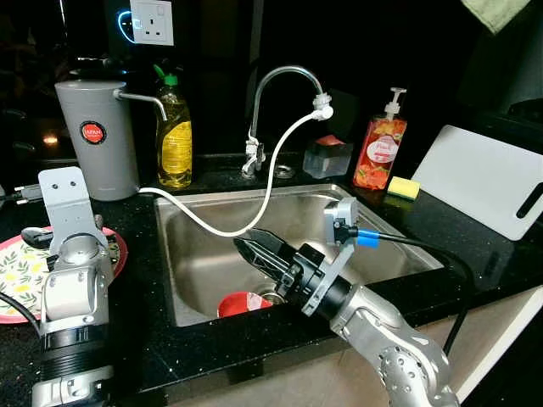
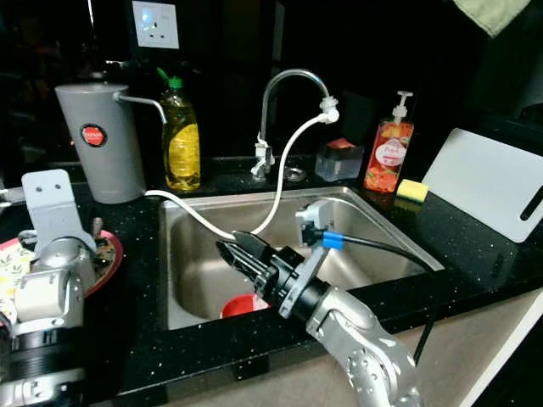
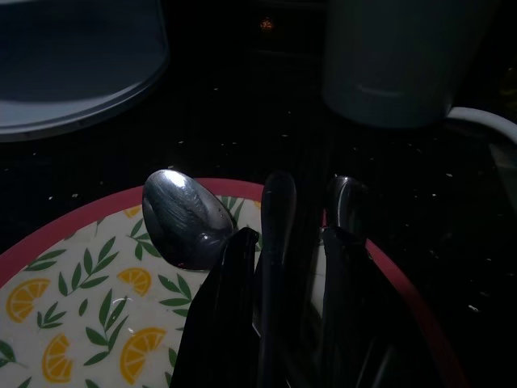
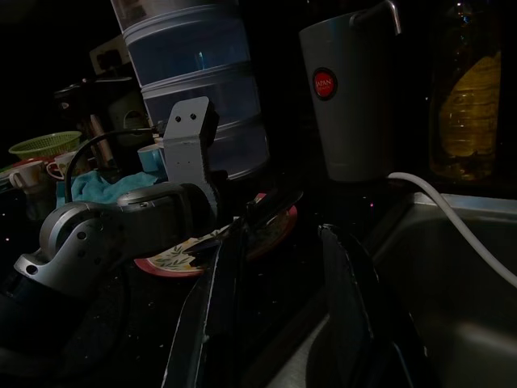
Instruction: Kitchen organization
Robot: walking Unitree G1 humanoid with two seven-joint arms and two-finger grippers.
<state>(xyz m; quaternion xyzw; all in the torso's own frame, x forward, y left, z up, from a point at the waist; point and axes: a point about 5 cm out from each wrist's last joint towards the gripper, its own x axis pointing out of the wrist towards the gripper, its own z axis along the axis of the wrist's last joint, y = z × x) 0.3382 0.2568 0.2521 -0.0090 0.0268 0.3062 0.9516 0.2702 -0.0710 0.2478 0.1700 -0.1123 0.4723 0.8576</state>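
I am holding my left gripper (image 3: 279,267) low over the patterned plate (image 3: 73,323) on the black counter (image 1: 475,246), left of the sink (image 1: 199,254). Its two black fingers (image 3: 218,315) are closing on the handle of a spoon (image 3: 186,217), still with a gap between them. The spoon is lying with its long axis running along my fingers, its bowl pointing away from my wrist toward the plate's far rim, hollow side up. A second metal handle is lying just beside it. My right gripper (image 1: 246,248) is hanging over the sink, fingers parted and holding nothing, pointing toward my left arm, above a red bowl (image 1: 242,303) in the basin.
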